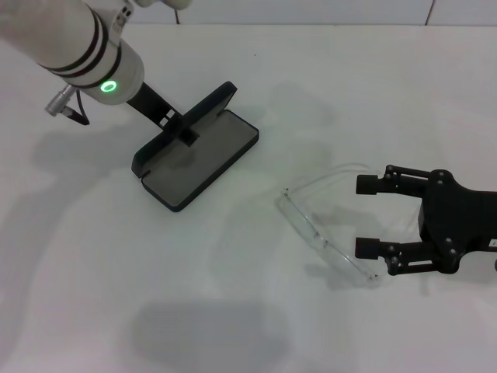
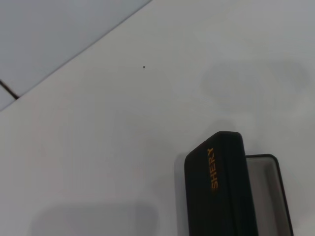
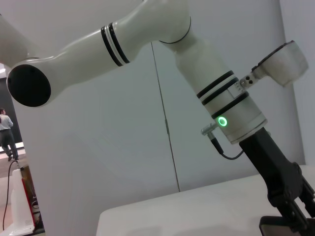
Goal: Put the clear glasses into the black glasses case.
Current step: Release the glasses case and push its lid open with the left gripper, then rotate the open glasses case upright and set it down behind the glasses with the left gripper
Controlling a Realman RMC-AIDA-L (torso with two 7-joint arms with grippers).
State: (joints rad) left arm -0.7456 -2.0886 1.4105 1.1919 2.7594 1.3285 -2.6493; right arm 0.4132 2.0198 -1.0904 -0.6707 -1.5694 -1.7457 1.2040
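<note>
The right gripper (image 1: 367, 217) is hovering with fingers spread at the clear glasses (image 1: 322, 233), lying right of the black glasses case (image 1: 198, 148); the left gripper (image 1: 180, 127) is steadying the raised lid, its grip unclear; it should close gently across the frame.

Black glasses case (image 1: 198, 151): open, grey lining up, lid raised along its upper-left edge; sits diagonally, upper left of centre in head view. Orange lettering on lid in left wrist view.

Clear glasses (image 1: 326, 233): colourless, transparent, unfolded; right of centre, lower right of case, well apart from it.
</note>
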